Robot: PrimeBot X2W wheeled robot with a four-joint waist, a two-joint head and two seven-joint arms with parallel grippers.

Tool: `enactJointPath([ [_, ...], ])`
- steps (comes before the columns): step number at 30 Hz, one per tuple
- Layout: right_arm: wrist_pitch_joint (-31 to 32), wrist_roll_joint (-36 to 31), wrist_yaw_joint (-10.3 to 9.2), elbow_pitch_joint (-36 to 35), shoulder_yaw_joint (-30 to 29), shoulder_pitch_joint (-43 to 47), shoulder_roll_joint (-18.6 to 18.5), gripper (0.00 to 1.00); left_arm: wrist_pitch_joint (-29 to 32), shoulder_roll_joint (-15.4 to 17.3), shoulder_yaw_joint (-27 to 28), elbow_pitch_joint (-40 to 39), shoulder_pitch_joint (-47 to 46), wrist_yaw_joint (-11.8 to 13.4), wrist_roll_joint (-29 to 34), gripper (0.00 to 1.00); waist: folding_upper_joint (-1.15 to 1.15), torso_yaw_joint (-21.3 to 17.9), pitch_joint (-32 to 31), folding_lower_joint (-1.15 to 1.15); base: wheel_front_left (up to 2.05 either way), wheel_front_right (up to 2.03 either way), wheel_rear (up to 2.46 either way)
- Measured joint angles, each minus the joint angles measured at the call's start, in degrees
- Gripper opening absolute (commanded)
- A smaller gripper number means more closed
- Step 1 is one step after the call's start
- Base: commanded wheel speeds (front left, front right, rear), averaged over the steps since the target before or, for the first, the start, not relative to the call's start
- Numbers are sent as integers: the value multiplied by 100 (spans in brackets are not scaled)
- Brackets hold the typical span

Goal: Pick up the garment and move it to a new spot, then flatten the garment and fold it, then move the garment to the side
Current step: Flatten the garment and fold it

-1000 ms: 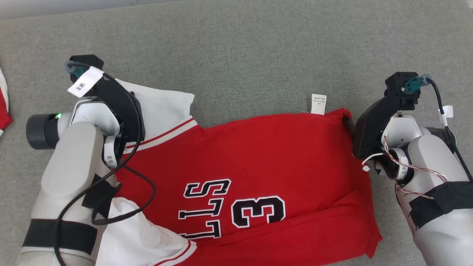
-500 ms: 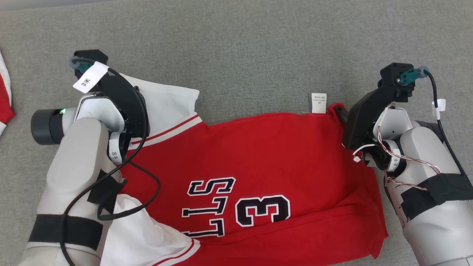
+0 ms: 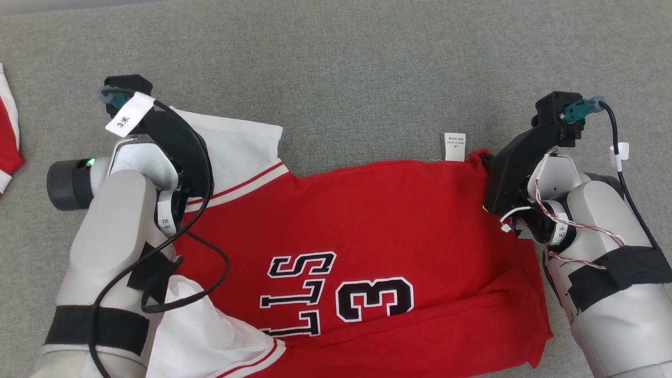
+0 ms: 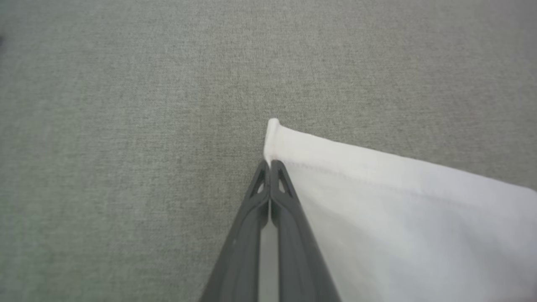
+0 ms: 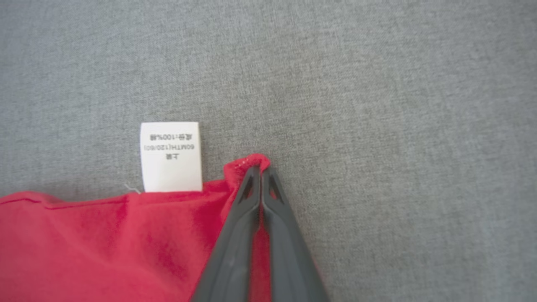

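The garment (image 3: 367, 220) is a red jersey with white sleeves and black lettering, spread on the grey surface. My left gripper (image 4: 269, 164) is shut, its tips pinching the corner of the white sleeve (image 4: 377, 201) at the garment's far left. In the head view the left wrist mount (image 3: 173, 142) covers that sleeve corner. My right gripper (image 5: 261, 170) is shut on the red hem corner (image 5: 247, 161) at the garment's far right, beside a white care label (image 5: 170, 156). Red cloth shows between its fingers.
The grey fabric surface (image 3: 341, 68) stretches wide beyond the garment. Another red and white cloth (image 3: 8, 147) lies at the left edge. The care label (image 3: 454, 146) sticks out past the hem.
Both grippers have closed from open, the left on the sleeve corner and the right on the hem corner. The right gripper also moved slightly left onto the hem.
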Motion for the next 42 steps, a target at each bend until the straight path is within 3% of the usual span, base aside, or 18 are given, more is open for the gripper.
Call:
enactJointPath([
  [16,-602,1,-19,270,-265,-65,-63,0,-706,-89,55,24,-235,0,-35,0,0,122,-236,1,0,0,0],
  [21,-775,158,87,254,-435,49,-98,0,-1033,-113,154,-114,-164,-9,-249,0,0,226,-342,0,0,0,0],
  [27,-1014,491,254,77,-758,528,-152,0,-1513,-124,178,-493,447,-274,-670,0,0,382,-539,0,0,0,0],
  [32,-1140,635,415,-109,-867,919,-185,0,-1855,-108,-256,-1076,1136,-515,-1425,0,0,502,-779,0,0,0,0],
  [42,-1318,820,645,-566,-1090,1748,-301,0,-2494,-85,-698,-2502,2638,-712,-2613,0,0,695,-1303,-1,0,0,0],
])
